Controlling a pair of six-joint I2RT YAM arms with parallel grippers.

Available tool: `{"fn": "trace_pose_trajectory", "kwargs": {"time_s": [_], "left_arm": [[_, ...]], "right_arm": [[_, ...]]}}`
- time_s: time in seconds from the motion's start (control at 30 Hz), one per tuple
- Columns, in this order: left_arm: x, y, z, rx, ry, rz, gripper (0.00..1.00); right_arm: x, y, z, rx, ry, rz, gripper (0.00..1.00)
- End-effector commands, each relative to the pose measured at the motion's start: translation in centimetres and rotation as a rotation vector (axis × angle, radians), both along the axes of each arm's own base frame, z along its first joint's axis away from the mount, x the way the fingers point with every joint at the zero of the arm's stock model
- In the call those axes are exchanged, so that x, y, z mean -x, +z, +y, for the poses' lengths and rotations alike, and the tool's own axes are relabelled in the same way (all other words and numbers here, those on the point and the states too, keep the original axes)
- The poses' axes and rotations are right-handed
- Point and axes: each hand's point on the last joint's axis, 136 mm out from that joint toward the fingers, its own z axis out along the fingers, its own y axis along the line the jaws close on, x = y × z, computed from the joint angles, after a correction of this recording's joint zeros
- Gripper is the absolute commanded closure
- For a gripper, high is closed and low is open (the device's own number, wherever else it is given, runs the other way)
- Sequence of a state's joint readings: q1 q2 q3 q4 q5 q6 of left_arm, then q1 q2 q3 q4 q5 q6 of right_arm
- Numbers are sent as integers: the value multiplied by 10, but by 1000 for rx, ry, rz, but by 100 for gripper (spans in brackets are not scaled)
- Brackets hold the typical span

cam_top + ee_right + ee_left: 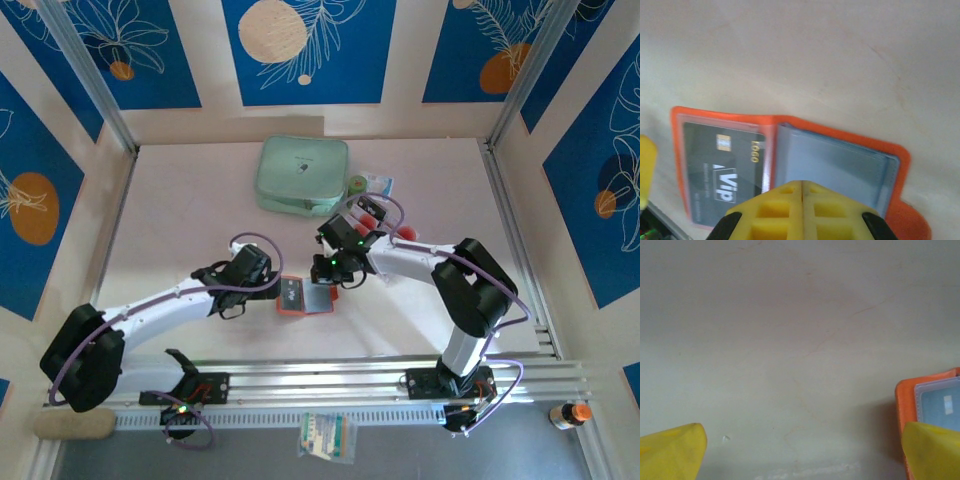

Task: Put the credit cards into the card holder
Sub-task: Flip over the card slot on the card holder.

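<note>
Card holder (832, 161) under closed R gripper (802, 187)

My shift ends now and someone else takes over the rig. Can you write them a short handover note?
Left tool: open, empty, beside the card holder.
Right tool: shut, nothing seen in it, above the holder's far edge.
Holder lies open on the table; a dark VIP card sits in its left pocket, and the right pockets look empty.
Left to do: red-marked items by the mint-green case may be the credit cards; too small to confirm.
</note>
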State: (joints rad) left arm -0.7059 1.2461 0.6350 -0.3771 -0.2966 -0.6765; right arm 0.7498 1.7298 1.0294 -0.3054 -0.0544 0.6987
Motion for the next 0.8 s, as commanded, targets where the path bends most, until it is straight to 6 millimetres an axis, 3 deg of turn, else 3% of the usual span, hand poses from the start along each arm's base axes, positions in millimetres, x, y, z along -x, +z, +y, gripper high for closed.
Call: {"fn": "trace_pose_trajectory", "kwargs": {"time_s": [0.0, 0.37, 0.77], "left_arm": [[-7, 8, -10, 38, -23, -9, 0], [2, -24, 2, -33, -4, 52, 0], [5, -36, 7, -60, -1, 67, 0]], "right_arm": [[0, 20, 16, -67, 32, -10, 99], [6, 5, 39, -78, 63, 22, 99], [7, -8, 47, -61, 73, 46, 99]]}}
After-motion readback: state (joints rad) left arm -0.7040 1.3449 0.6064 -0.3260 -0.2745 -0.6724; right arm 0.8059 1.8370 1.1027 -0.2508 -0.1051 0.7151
